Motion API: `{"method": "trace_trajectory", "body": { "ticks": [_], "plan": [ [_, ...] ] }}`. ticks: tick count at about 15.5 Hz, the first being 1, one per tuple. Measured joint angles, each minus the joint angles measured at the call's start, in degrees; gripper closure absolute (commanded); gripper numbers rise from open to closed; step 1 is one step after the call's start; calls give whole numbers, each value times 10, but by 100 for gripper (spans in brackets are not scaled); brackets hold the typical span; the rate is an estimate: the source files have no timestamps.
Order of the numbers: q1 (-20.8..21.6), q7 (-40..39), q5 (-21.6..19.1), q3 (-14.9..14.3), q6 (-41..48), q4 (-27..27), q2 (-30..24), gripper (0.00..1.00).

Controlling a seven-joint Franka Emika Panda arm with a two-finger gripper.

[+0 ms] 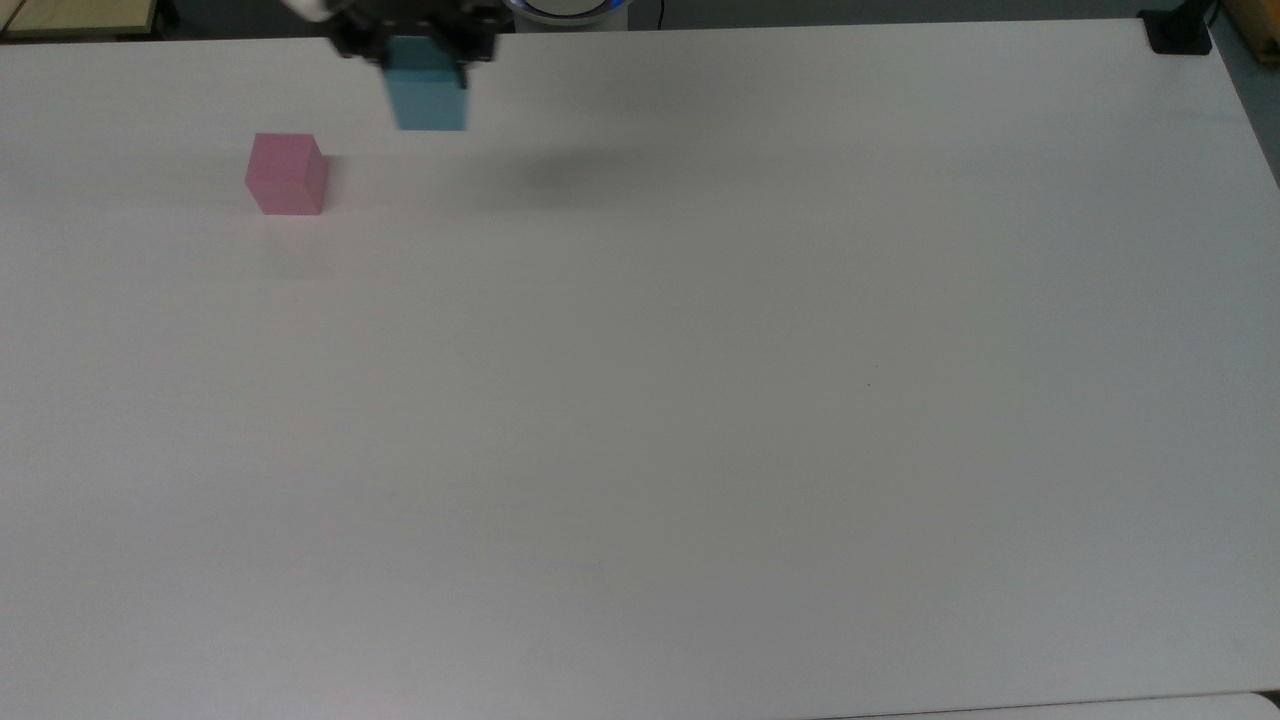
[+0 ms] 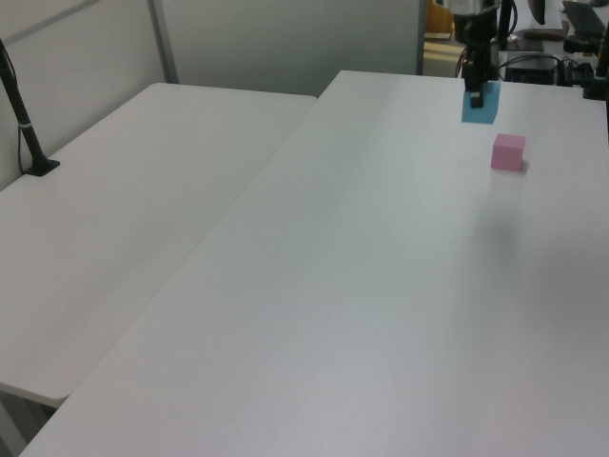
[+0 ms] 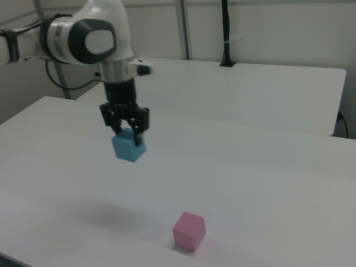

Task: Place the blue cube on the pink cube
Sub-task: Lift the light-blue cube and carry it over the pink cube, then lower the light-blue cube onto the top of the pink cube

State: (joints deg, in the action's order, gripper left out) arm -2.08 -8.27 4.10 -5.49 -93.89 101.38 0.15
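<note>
There are two small matte cubes in all: one light-blue cube (image 1: 430, 97) (image 2: 481, 103) (image 3: 129, 147) and one pale-pink cube (image 1: 287, 174) (image 2: 508, 151) (image 3: 189, 231). One white robot arm (image 3: 83, 39) carries one black two-finger gripper (image 1: 418, 45) (image 2: 476, 88) (image 3: 125, 132). Two white tables (image 2: 381, 286) (image 2: 124, 200) stand side by side in the left view, and one black post (image 2: 21, 119) rises from the farther one.
</note>
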Motion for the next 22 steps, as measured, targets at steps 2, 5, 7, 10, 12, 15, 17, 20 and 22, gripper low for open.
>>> {"method": "trace_trajectory", "body": {
  "ticks": [2, 5, 7, 10, 12, 15, 17, 20, 22],
  "plan": [
    [-41, -16, 4, 0, -23, 5, 5, 86],
    [-83, -36, 14, 0, -67, 22, 12, 86],
    [-107, -60, 14, 0, -83, 29, 13, 86],
    [-128, -79, 14, 0, -89, 30, 13, 85],
    [-134, -89, 14, 1, -90, 32, 13, 85],
    [-151, -111, 14, 1, -117, 53, 13, 85],
    [-166, -134, 14, 1, -138, 75, 13, 84],
    [-194, -174, 14, 1, -167, 104, 13, 82],
    [-208, -194, 14, 1, -174, 114, 13, 78]
  ]
}}
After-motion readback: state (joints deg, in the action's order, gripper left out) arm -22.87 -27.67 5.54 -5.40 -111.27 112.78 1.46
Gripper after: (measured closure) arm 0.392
